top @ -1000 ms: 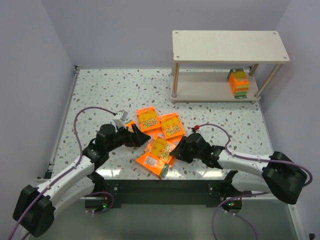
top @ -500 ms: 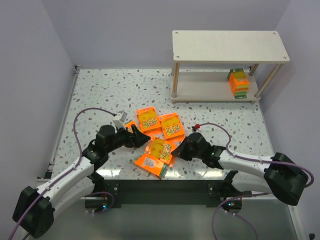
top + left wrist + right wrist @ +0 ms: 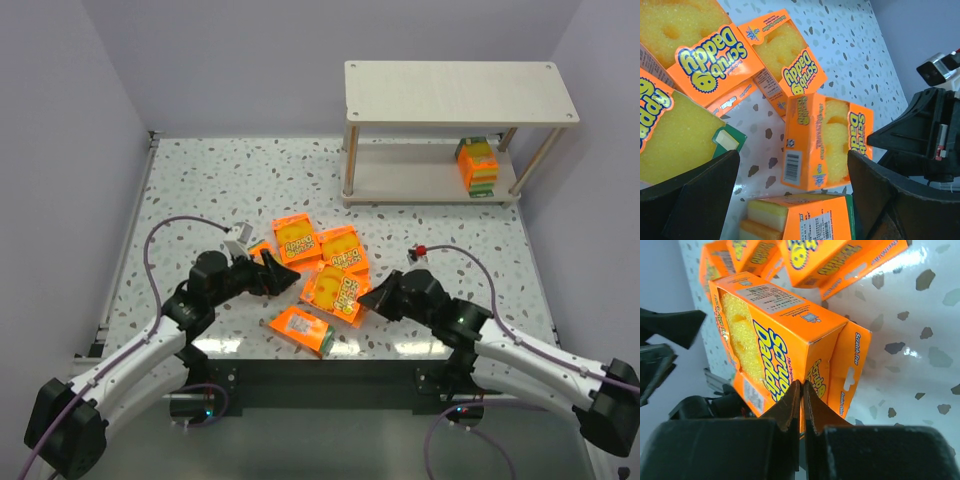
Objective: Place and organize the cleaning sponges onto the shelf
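Observation:
Several orange cleaning sponges lie in a cluster at the table's front middle. My right gripper [image 3: 368, 296] [image 3: 802, 390] is shut on the thin hang flap of one pack [image 3: 334, 290] [image 3: 772, 330], which is tipped up off the table. Another pack [image 3: 303, 330] [image 3: 805, 220] lies just below it. Two more packs [image 3: 295, 238] [image 3: 342, 248] lie flat behind. My left gripper [image 3: 284, 272] [image 3: 792, 195] stands open beside the cluster, its fingers wide apart with nothing gripped. The shelf [image 3: 460, 92] stands at the back right, with one pack [image 3: 478, 165] on its lower board.
The table's front edge [image 3: 330, 358] runs close under the cluster. Both arms' cables [image 3: 165, 235] loop over the speckled tabletop. Side walls close in the table left and right.
My right gripper closed on the pack's flap and pulled the pack up and slightly right, uncovering the pack beneath. The right arm swung rightward. My left gripper stayed open in place.

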